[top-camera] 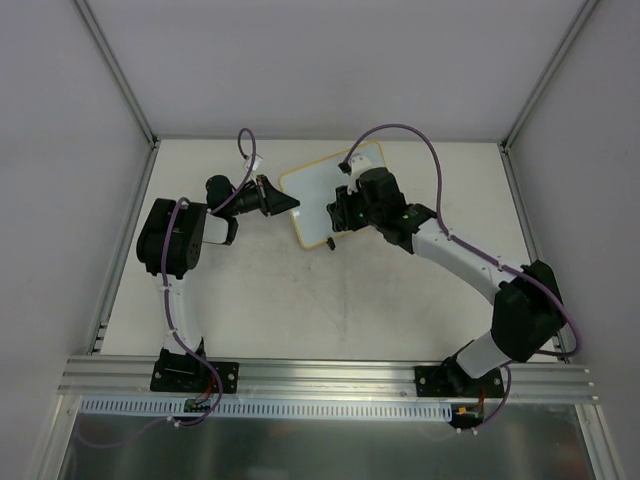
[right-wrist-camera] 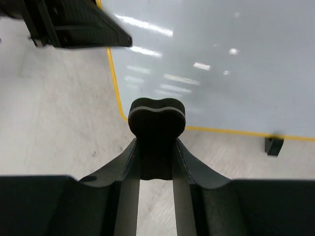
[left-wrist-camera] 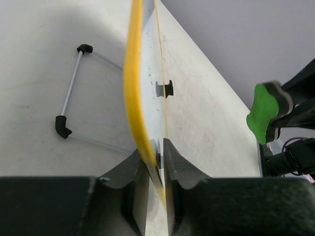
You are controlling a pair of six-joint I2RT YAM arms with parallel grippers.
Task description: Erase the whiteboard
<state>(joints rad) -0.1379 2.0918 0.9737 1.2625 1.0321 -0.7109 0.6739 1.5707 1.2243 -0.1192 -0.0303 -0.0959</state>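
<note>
Top external view, whiteboard (top-camera: 312,190) toward the back of the table (top-camera: 300,300), left gripper (top-camera: 290,203) pinched on its yellow left rim, right gripper (top-camera: 338,212) clamped on a dark eraser (right-wrist-camera: 156,118), eraser poised at the board's near rim

An off-white table (top-camera: 250,300), faintly scuffed near its middle, was seen from above. An aluminium rail (top-camera: 330,378) ran along its near edge. Towards the back centre, a whiteboard (top-camera: 315,200) with a yellow rim sat askew on it. One black clip foot (right-wrist-camera: 274,145) rested on the tabletop.
</note>
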